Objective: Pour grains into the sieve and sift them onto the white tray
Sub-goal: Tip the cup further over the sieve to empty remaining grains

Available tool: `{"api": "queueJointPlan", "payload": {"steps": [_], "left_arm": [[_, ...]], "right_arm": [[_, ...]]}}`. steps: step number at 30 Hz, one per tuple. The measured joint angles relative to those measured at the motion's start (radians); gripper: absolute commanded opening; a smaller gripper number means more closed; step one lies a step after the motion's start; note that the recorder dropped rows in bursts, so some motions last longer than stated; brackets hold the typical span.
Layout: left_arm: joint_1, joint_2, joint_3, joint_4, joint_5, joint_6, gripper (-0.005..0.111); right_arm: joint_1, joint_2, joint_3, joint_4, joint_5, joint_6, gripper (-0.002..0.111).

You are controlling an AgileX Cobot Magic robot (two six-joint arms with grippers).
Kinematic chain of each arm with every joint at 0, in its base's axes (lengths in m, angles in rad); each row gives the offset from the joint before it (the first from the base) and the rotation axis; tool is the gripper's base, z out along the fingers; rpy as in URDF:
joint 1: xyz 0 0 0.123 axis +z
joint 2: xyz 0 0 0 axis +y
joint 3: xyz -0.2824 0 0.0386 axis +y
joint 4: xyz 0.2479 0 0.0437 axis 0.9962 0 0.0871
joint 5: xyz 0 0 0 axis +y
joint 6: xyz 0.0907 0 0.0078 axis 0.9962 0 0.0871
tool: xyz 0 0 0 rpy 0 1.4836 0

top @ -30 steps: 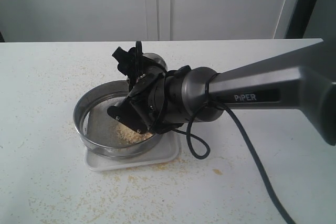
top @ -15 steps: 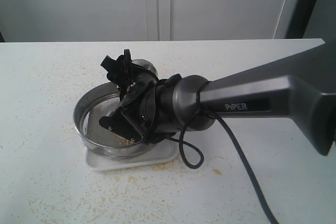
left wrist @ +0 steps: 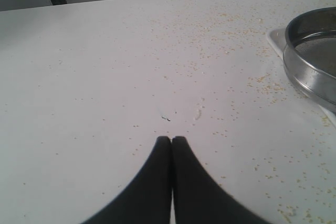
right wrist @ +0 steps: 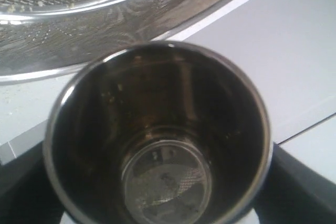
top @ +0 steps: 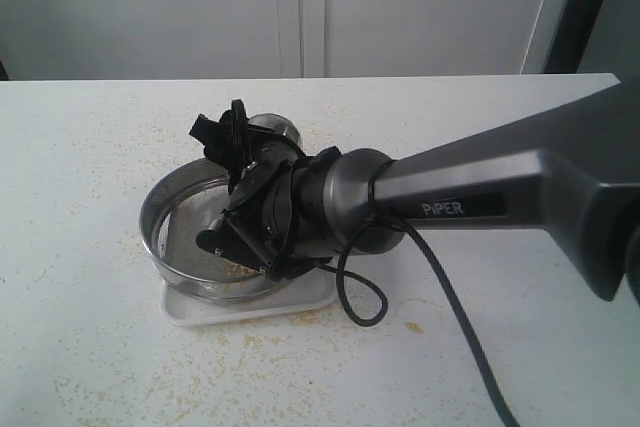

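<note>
My right gripper (top: 240, 187) hangs over the sieve (top: 160, 232), shut on a small steel cup (top: 272, 128) that lies tipped on its side. In the right wrist view the cup (right wrist: 157, 129) shows a dark inside with only a few specks, held between black fingers (right wrist: 302, 184). The sieve (right wrist: 105, 9) stands on the white tray (top: 310, 299), and a patch of grains (top: 240, 268) lies on its mesh, partly hidden by the wrist. My left gripper (left wrist: 171, 140) is shut on nothing, low over bare table, well away from the sieve (left wrist: 312, 72).
Loose grains (top: 414, 327) are scattered on the white table around the tray. The right arm's black cable (top: 365, 297) loops down beside the tray. A corner of the tray (left wrist: 275, 37) shows in the left wrist view. White cabinet doors stand behind the table.
The right wrist has shifted left over the sieve with the cup and now covers more of the grain pile. The left gripper has stayed shut.
</note>
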Motion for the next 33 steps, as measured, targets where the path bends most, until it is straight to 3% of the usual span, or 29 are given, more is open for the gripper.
{"api": "queueJointPlan", "payload": {"steps": [5, 13, 17, 30, 33], "left_arm": [[0.000, 0.000, 0.000, 0.000, 0.000, 0.000, 0.000], [0.000, 0.000, 0.000, 0.000, 0.000, 0.000, 0.000], [0.000, 0.000, 0.000, 0.000, 0.000, 0.000, 0.000], [0.000, 0.000, 0.000, 0.000, 0.000, 0.000, 0.000], [0.000, 0.000, 0.000, 0.000, 0.000, 0.000, 0.000]], "right_arm": [[-0.004, 0.004, -0.030, -0.003, -0.005, 0.104, 0.000], [-0.008, 0.004, -0.037, -0.003, -0.009, 0.000, 0.000], [-0.012, 0.004, -0.047, -0.003, -0.025, 0.104, 0.000], [-0.017, 0.004, -0.047, -0.003, -0.062, 0.128, 0.000], [-0.019, 0.004, -0.048, 0.024, -0.077, 0.307, 0.000]]}}
